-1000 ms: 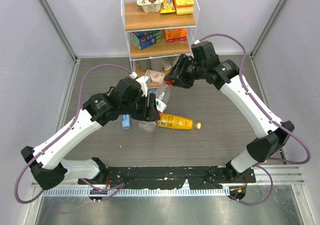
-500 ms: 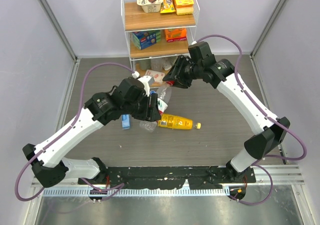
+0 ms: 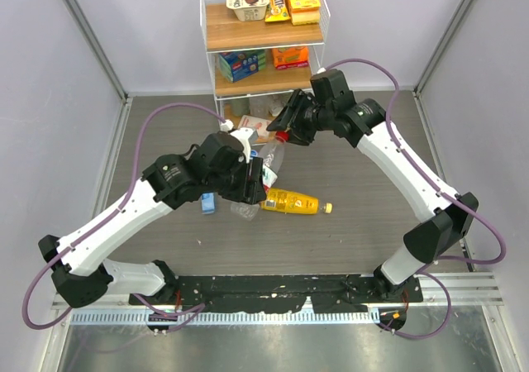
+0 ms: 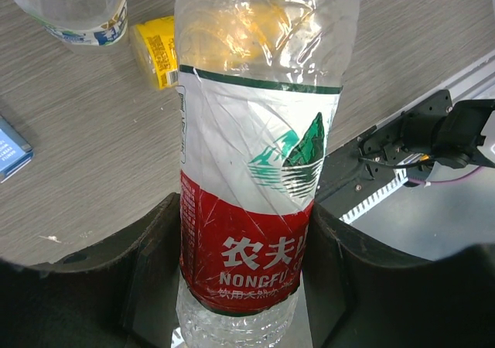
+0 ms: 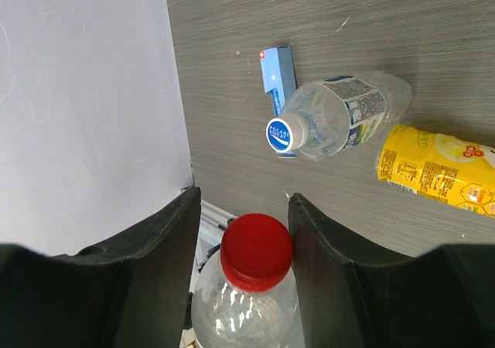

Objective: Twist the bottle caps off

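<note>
**Red-label water bottle: cap unscrewing, step in hand**

Red-label water bottle is held up between the two arms, above the table. It is clasped about its label by the left gripper. The red cap is straddled by the right gripper; a gap shows on one side, so the cap is not pinched.

Advised: jaws to be centred and closed squarely on the cap before twisting; the thin body to be gripped firmly, not crushed.

Juice bottle is laid and blue-label bottle stood upright below, caps on.
</note>
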`<state>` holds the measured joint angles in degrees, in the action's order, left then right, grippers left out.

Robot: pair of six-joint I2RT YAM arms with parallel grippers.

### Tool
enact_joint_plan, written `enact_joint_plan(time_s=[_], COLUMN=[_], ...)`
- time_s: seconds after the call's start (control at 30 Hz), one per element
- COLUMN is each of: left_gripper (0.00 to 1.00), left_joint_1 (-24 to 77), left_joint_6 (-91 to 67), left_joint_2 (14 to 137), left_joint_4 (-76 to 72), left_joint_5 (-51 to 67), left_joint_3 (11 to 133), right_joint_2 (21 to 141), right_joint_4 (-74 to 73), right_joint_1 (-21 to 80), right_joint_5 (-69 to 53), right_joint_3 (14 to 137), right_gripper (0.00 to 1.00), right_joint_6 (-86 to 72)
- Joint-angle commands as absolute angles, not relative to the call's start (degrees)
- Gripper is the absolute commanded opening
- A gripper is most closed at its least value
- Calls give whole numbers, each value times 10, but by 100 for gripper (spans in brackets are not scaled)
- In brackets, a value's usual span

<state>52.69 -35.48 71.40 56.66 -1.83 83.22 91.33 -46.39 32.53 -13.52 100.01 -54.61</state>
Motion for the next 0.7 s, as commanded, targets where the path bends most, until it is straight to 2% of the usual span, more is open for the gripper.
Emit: enact_joint_plan(time_s=[0.0,0.1,0.17,0.2,0.3,0.4,0.67], left_gripper=[0,0,0,0,0,0,0], left_joint_1=[541,548,553,555,561,562,563], left_joint_6=[-348,-348,-348,-349,-350,-351,-360], left_joint_2=[713,715,716,717,719,722,722], left_joint_4=[575,579,582,584,589,592,587], left_joint_5=[-38,-45,-52,-55,-66,-70,-68], left_joint_3=[852,854,856,857,860,864,873], right_joint_2=[884,880,873,872,869,867,832], right_joint_4=[-422,-423,-422,-419,-420,-414,-375], right_joint_1=[327,328,328,328,328,329,328], right_joint_5=[-117,-112,-103,-101,-103,-108,-128], right_joint_3=[994,989,980,979,978,978,960], right_gripper=[53,49,43,34,15,2,2], right_joint_6=[-565,-566,-571,-573,-573,-569,-535])
